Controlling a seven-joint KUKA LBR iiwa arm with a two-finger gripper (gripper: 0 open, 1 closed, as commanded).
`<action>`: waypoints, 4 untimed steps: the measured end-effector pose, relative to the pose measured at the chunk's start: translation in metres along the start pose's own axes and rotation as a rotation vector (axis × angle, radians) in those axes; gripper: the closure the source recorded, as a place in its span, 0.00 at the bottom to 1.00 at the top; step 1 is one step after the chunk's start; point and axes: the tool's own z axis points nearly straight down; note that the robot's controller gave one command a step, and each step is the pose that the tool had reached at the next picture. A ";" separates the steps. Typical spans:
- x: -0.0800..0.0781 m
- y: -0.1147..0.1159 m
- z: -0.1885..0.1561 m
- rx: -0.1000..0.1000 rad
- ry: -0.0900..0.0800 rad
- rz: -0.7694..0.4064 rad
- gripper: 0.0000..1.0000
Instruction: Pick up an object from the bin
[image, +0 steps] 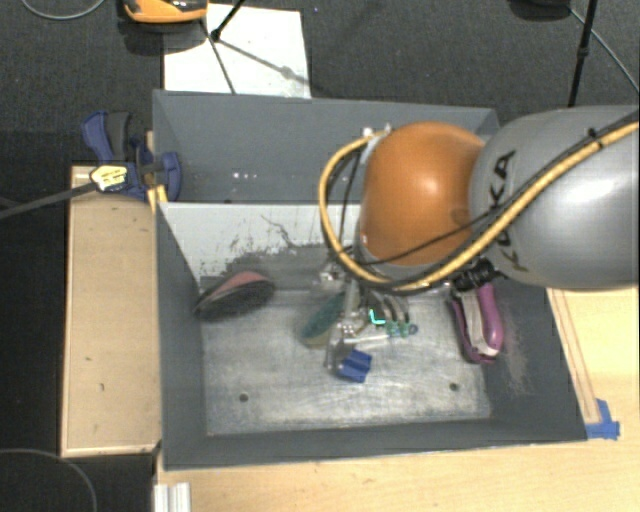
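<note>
My gripper (347, 335) hangs low over the middle of the bin, under the arm's orange cover. Just below it on the floor lies a small blue block-like thing (353, 367), touching or almost touching the gripper's lower end. A dark green flat piece (321, 321) lies tilted right beside the gripper on its left. Whether anything is held I cannot make out.
A dark oval thing with a pinkish top (234, 294) rests at the left by the back wall. A purple and white elongated thing (480, 323) lies at the right, partly under the arm. The arm and its cables cover the bin's back right.
</note>
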 end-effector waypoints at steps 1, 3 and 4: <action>-0.033 -0.063 0.138 -0.003 -0.017 -0.143 0.00; -0.052 -0.076 0.108 0.002 -0.010 -0.602 0.00; -0.057 -0.087 0.137 0.000 -0.011 -0.524 0.00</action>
